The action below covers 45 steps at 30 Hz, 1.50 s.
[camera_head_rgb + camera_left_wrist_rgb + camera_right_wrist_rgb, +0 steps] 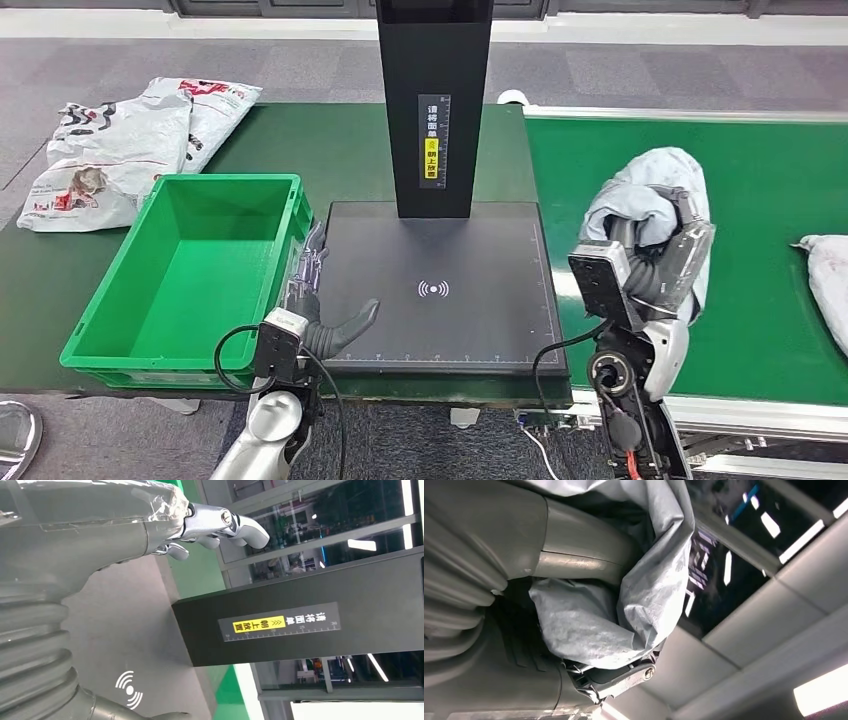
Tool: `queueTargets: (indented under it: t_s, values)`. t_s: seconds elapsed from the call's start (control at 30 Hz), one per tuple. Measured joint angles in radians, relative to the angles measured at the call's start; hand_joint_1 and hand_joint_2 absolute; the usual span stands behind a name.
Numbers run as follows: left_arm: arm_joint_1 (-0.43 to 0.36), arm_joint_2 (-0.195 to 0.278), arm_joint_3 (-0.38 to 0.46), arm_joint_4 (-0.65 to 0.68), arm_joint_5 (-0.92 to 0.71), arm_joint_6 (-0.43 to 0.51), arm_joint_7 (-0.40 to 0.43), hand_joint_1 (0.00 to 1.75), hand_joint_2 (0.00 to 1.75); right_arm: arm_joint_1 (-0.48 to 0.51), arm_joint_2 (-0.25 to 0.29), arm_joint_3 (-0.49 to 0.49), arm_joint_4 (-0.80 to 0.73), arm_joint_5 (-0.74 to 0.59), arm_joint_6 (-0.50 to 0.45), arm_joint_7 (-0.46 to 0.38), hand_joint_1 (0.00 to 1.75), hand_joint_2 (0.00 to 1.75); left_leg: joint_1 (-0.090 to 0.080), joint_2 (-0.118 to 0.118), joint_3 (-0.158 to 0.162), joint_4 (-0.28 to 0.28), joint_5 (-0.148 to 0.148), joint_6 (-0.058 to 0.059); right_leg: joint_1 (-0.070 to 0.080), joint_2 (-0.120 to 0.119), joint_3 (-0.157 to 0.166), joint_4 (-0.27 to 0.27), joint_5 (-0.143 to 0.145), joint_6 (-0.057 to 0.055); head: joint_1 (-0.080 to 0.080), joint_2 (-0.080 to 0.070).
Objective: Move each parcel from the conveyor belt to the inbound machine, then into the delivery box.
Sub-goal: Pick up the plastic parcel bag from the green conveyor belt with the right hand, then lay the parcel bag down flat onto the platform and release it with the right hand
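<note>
I'm holding a soft grey parcel bunched in my right hand, mid-right over the conveyor belt. Left hand is sitting empty, fingers spread, on the inbound machine. The bag's slippery, so it could slide out mid-swing.

Grey parcel crinkled plastic; scanner plate matt.
</note>
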Motion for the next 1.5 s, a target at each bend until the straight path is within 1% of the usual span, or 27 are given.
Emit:
queueTargets:
  t_s: [0.23,0.67,0.73,0.8,0.87,0.93,1.0,1.13,1.4,1.5]
  values:
    - [-0.003,0.000,0.000,0.011,0.000,0.001,0.000,0.00,1.75,0.014,0.005,0.000,-0.047,-0.027,0.002,-0.004,1.75,1.75,-0.001,0.001,0.000,0.001,0.000,0.002,-0.003,0.002,0.000,0.000,0.001,0.002,0.000,0.000]
    - [-0.003,0.000,0.000,0.013,0.000,0.001,0.000,0.00,1.75,0.016,0.007,0.000,-0.058,-0.033,0.002,-0.006,1.75,1.75,-0.001,0.001,0.000,0.001,0.001,0.002,-0.003,0.001,0.000,0.000,0.001,0.002,0.000,0.000]
    - [-0.004,0.000,0.000,0.013,0.001,-0.002,-0.001,0.00,1.75,0.013,0.007,0.002,-0.056,-0.032,0.019,0.004,1.75,1.75,-0.001,0.000,-0.001,0.000,0.001,0.002,-0.003,0.001,0.000,0.000,0.001,0.002,0.000,0.000]
    - [-0.014,0.000,-0.004,0.020,0.006,-0.013,-0.005,0.00,1.75,-0.030,0.010,0.024,-0.013,-0.029,0.097,0.039,1.75,1.75,-0.001,0.003,-0.005,0.000,0.000,0.002,-0.003,0.003,-0.001,0.000,0.002,0.002,0.000,0.000]
    - [-0.039,-0.002,-0.012,0.036,0.015,-0.022,-0.009,0.00,1.75,-0.114,0.018,0.069,0.088,-0.031,0.174,0.067,1.75,1.75,-0.001,0.008,-0.005,0.000,0.001,0.002,-0.003,0.008,-0.003,0.000,0.005,0.001,0.000,0.000]
    - [-0.063,-0.007,-0.021,0.051,0.020,-0.024,-0.012,0.00,1.75,-0.187,0.028,0.115,0.186,-0.044,0.180,0.069,1.75,1.75,-0.001,0.009,-0.002,0.000,0.004,0.001,-0.002,0.008,-0.005,0.000,0.007,0.001,-0.001,0.000]
    - [-0.073,-0.011,-0.027,0.062,0.025,-0.024,-0.013,0.00,1.75,-0.229,0.033,0.149,0.249,-0.059,0.171,0.067,1.75,1.75,-0.001,0.004,-0.003,0.001,0.006,0.001,-0.002,0.005,-0.005,0.000,0.008,0.002,-0.001,0.000]
    - [-0.077,-0.011,-0.032,0.075,0.028,-0.024,-0.014,0.00,1.75,-0.253,0.035,0.181,0.304,-0.076,0.170,0.072,1.75,1.75,-0.001,0.001,-0.005,0.000,0.007,0.001,-0.001,0.002,-0.005,0.000,0.008,0.001,-0.001,0.000]
    - [-0.081,-0.011,-0.036,0.089,0.030,-0.024,-0.014,0.00,1.75,-0.281,0.036,0.217,0.349,-0.080,0.183,0.085,1.75,1.75,-0.001,0.000,-0.006,0.001,0.006,0.001,-0.002,0.002,-0.006,0.000,0.007,0.002,-0.001,0.000]
    - [-0.083,-0.011,-0.037,0.091,0.030,-0.025,-0.014,0.00,1.75,-0.291,0.045,0.235,0.368,-0.075,0.192,0.091,1.75,1.75,-0.001,0.000,-0.006,0.001,0.006,0.001,-0.003,0.002,-0.006,0.000,0.007,0.002,-0.001,0.000]
